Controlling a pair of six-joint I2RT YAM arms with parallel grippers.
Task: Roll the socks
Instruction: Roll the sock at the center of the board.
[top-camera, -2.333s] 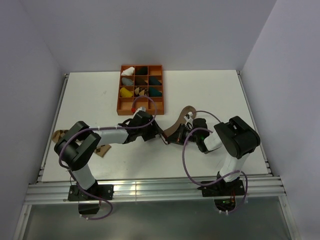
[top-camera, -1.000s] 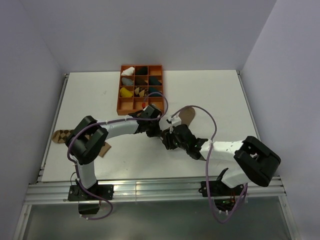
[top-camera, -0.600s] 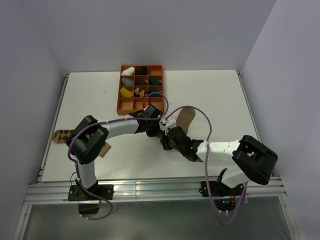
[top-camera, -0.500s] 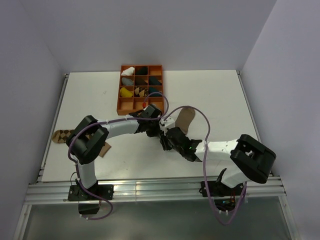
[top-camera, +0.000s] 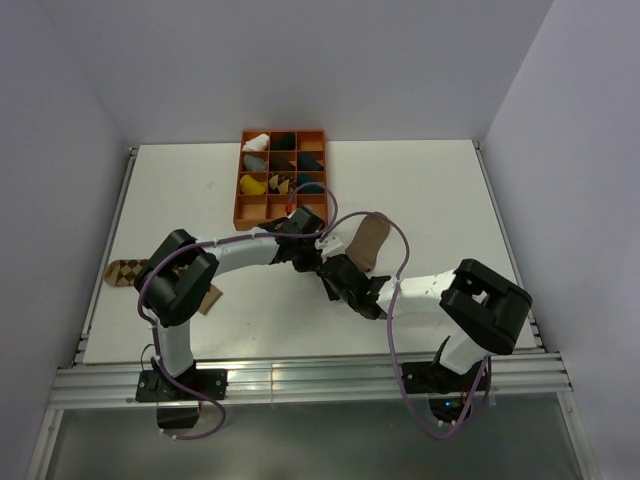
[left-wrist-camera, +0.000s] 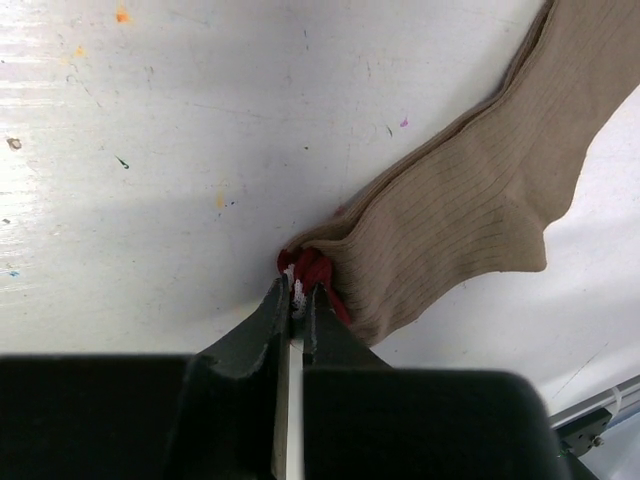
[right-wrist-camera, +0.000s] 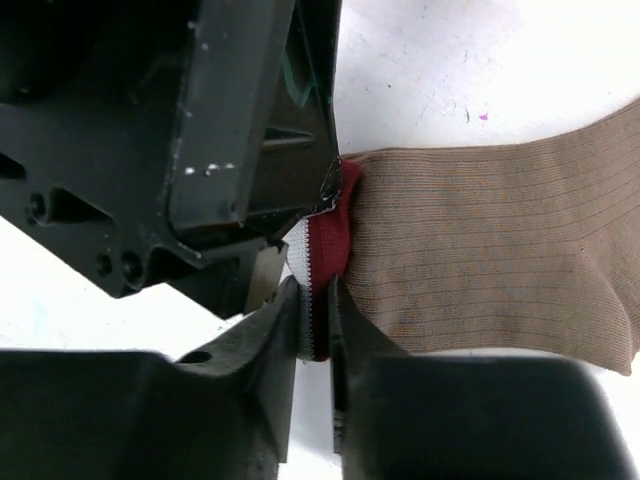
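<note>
Top view: your two grippers meet near the middle of the table. The left gripper reaches in from 9 o'clock and the right gripper from 4 o'clock. Their black bodies hide the cuff end of the tan sock, whose long axis runs away from them toward 1 o'clock, flat on the table. The orange tray of sock bundles sits near them at 11 o'clock. The argyle sock lies well apart at 9 o'clock by the table's left edge, partly under the left arm.

Left wrist view: the left gripper has its jaws pressed together on the red-and-white cuff. The tan sock stretches from there toward 1 o'clock and leaves the frame at the top right corner.

Right wrist view: the right gripper pinches the lower end of the cuff, jaws nearly together. The left gripper fills the 10 o'clock side and touches the cuff's upper end. The tan sock points toward 3 o'clock, its ribs running along that axis.
</note>
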